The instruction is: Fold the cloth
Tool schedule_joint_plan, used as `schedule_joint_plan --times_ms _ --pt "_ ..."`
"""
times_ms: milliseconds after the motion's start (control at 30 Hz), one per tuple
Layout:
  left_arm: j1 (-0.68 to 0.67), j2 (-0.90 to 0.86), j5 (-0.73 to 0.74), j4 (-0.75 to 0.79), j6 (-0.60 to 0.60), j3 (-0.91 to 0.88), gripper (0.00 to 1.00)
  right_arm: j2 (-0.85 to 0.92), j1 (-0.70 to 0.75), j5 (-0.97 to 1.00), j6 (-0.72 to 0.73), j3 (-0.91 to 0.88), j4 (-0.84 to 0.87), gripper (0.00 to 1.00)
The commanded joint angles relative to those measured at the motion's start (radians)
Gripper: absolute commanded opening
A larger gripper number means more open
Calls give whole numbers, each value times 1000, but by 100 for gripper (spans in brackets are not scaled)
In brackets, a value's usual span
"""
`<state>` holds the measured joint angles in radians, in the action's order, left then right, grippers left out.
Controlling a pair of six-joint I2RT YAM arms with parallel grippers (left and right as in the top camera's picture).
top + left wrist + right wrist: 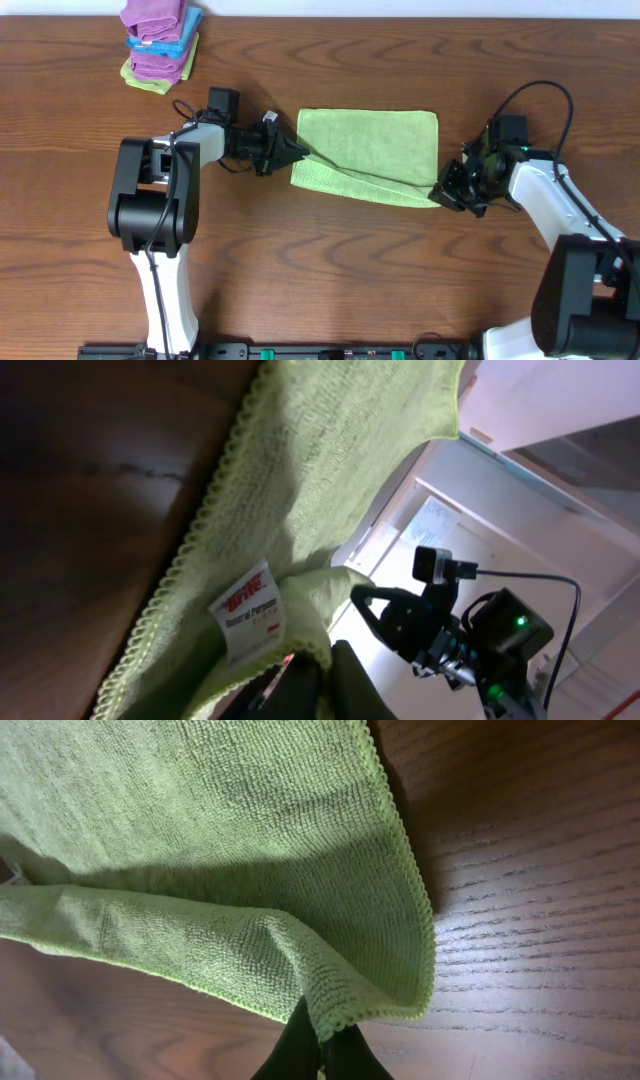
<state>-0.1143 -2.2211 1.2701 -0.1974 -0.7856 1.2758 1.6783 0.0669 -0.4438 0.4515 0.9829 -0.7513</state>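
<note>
A light green cloth [372,148] lies in the middle of the wooden table, its near edge lifted and folded over. My left gripper [296,150] is shut on the cloth's left edge; the left wrist view shows the cloth [300,480] with a white label [250,615] pinched between the black fingers [325,675]. My right gripper [447,190] is shut on the cloth's near right corner; the right wrist view shows the corner [340,990] clamped between the fingers [322,1045].
A stack of folded cloths [160,42], purple, blue and yellow-green, sits at the far left corner of the table [330,270]. Cables run along both arms.
</note>
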Motion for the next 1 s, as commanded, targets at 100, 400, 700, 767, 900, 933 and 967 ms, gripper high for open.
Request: schedule_joint_plan --times_ms 100,400,700,767,900,933,967 --pt "3 -8 31 1 16 20 6 3 -3 10 -19 17 0 2" --pt "3 -8 29 10 45 50 6 3 -3 -9 12 61 82 2" --pt "3 -8 14 30 44 122 6 3 -3 -10 50 136 98 2" --pt "3 -8 -18 30 37 142 6 3 -3 -10 69 136 111 2" --pt "5 -8 -79 30 22 163 6 10 -3 -13 95 136 154 2" --pt "5 -8 -92 30 22 163 6 13 -3 -18 96 136 167 1" --pt "6 -8 -103 30 23 163 6 17 -3 -19 103 136 183 2"
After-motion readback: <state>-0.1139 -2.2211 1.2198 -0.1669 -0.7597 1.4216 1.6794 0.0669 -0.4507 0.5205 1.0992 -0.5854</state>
